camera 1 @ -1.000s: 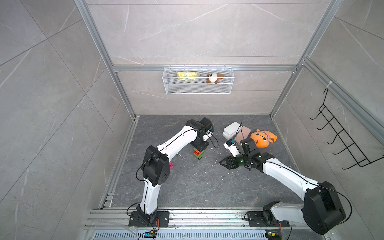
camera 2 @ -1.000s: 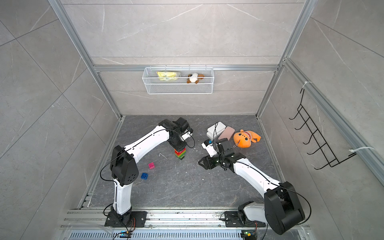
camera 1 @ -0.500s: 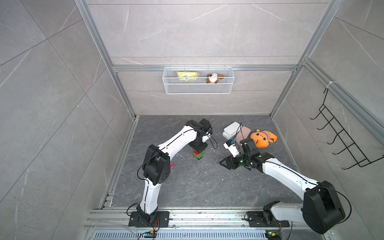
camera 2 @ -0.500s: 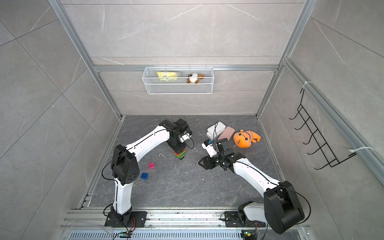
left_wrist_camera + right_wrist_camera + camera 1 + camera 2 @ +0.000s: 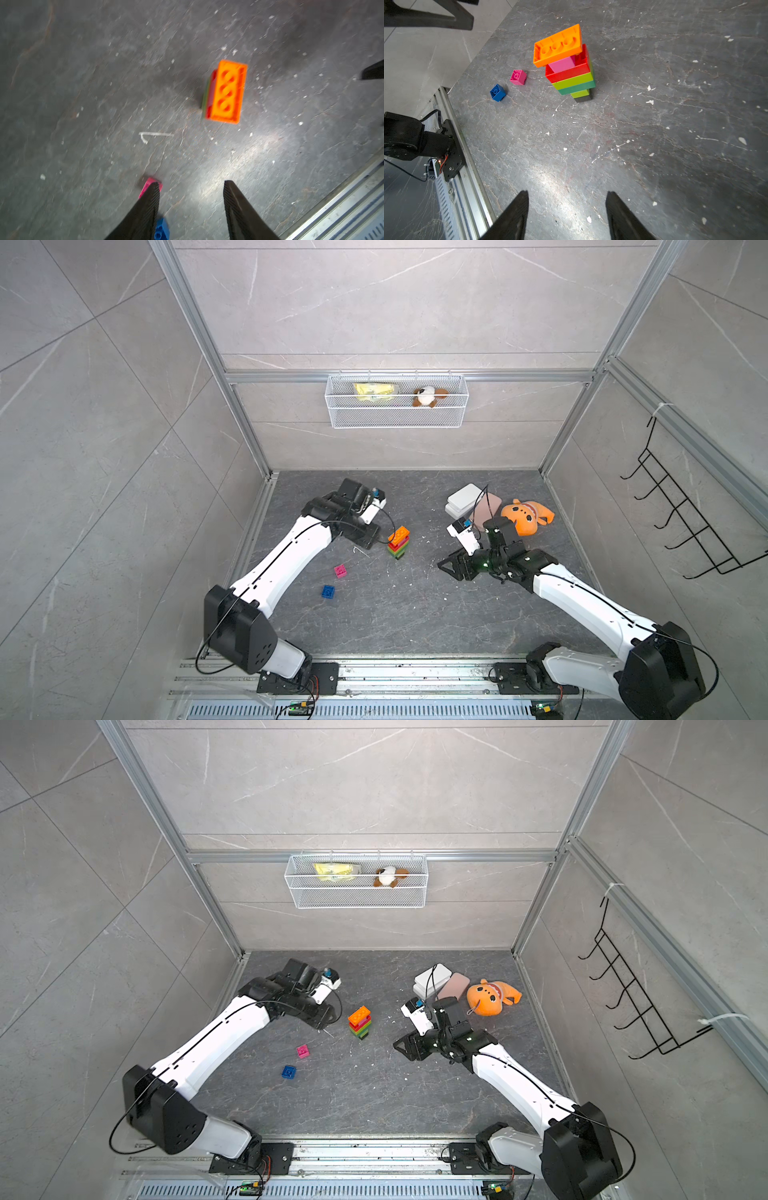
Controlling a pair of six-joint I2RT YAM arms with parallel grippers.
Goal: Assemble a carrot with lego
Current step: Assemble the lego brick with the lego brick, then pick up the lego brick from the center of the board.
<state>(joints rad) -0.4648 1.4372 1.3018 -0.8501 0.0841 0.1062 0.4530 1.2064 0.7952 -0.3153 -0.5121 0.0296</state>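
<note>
Your left end effector (image 5: 191, 182) now sits backed off the carrot (image 5: 399, 542), jaws spread, empty, carrot stands upright on the counter (image 5: 415, 614), black tip down, your right end effector (image 5: 567, 192) spread too, empty.

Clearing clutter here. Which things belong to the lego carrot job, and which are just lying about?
Job: tapering stack of coloured plastic bricks, orange on top; loose pink square brick; loose blue square brick.
Lying about: orange plush toy; white flat case; pink flat case; white wire wall basket.
</note>
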